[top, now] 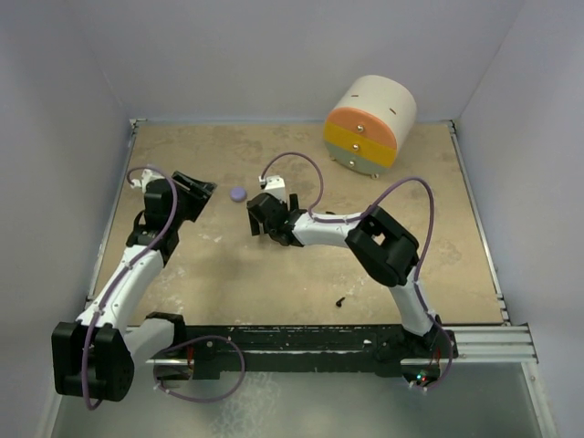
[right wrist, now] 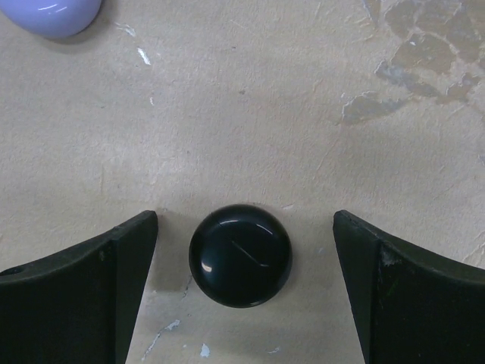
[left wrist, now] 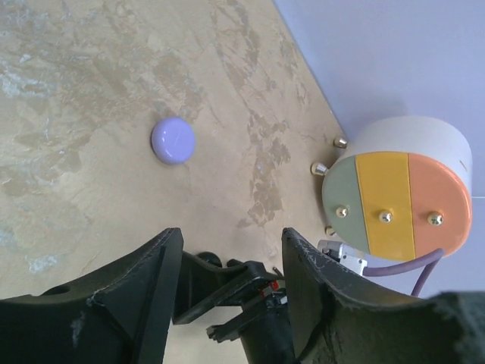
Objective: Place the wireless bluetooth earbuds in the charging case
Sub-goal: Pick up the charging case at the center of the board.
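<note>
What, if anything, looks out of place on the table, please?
A tiny black bit lies alone near the table's front edge, far from the black puck and lilac puck and from both arms' working area. Nothing looks spilled or damaged.

The black earbud (top: 339,300), a tiny dark bit, lies loose on the counter (top: 274,274) near its front edge, well apart from both pucks. The lilac round puck (top: 238,193) and the glossy black round puck (right wrist: 240,255) lie flat, domed side up, near each other but not touching.
</note>
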You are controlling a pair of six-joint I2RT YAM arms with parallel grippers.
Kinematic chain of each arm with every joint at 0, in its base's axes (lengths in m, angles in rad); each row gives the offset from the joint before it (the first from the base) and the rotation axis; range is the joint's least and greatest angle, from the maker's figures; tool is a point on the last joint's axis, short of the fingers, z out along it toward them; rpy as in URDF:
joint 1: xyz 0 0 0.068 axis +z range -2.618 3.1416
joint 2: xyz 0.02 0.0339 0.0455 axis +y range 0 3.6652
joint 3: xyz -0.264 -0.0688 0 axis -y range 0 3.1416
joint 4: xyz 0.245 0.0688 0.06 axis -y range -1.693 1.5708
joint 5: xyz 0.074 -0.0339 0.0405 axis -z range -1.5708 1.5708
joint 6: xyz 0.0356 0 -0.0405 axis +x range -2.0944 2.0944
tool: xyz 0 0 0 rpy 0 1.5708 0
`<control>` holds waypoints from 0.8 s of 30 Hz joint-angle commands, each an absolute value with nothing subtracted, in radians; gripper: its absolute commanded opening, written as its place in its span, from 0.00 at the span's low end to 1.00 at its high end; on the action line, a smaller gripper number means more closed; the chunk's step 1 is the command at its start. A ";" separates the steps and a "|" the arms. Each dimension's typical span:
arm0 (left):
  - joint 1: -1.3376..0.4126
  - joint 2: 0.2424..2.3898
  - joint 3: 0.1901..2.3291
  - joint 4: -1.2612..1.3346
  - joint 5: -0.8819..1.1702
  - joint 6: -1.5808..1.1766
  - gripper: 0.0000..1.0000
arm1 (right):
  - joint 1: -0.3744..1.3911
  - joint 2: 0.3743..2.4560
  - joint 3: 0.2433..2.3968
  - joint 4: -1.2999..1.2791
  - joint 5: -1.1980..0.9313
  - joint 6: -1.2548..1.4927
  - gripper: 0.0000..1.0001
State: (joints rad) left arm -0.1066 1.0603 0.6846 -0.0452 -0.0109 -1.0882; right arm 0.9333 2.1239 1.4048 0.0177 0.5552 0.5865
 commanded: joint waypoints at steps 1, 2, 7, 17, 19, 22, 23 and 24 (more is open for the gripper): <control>-0.102 1.027 0.668 -0.084 0.021 -1.077 0.54 | 0.931 2.102 1.406 -0.046 0.587 0.627 1.00; -0.102 1.024 0.665 -0.084 0.024 -1.075 0.54 | 0.931 2.098 1.397 -0.049 0.590 0.632 1.00; -0.102 1.019 0.646 -0.078 0.035 -1.075 0.53 | 0.931 2.057 1.317 -0.046 0.599 0.656 1.00; -0.101 1.008 0.612 -0.069 0.041 -1.076 0.53 | 0.926 1.974 1.209 -0.019 0.604 0.661 1.00; -0.101 1.002 0.610 -0.073 0.041 -1.075 0.53 | 0.922 1.967 1.209 -0.021 0.598 0.659 1.00; -0.101 0.994 0.604 -0.077 0.043 -1.078 0.53 | 0.912 1.950 1.199 -0.014 0.590 0.654 1.00; -0.102 0.990 0.602 -0.077 0.042 -1.078 0.53 | 0.911 1.943 1.192 0.001 0.587 0.642 1.00; -0.102 0.989 0.600 -0.077 0.041 -1.078 0.53 | 0.911 1.935 1.187 0.014 0.581 0.630 1.00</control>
State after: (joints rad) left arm -0.1066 1.0180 0.6071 -0.0959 0.0315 -1.0878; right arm 0.9230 1.9881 1.2133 0.0093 0.5831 0.6468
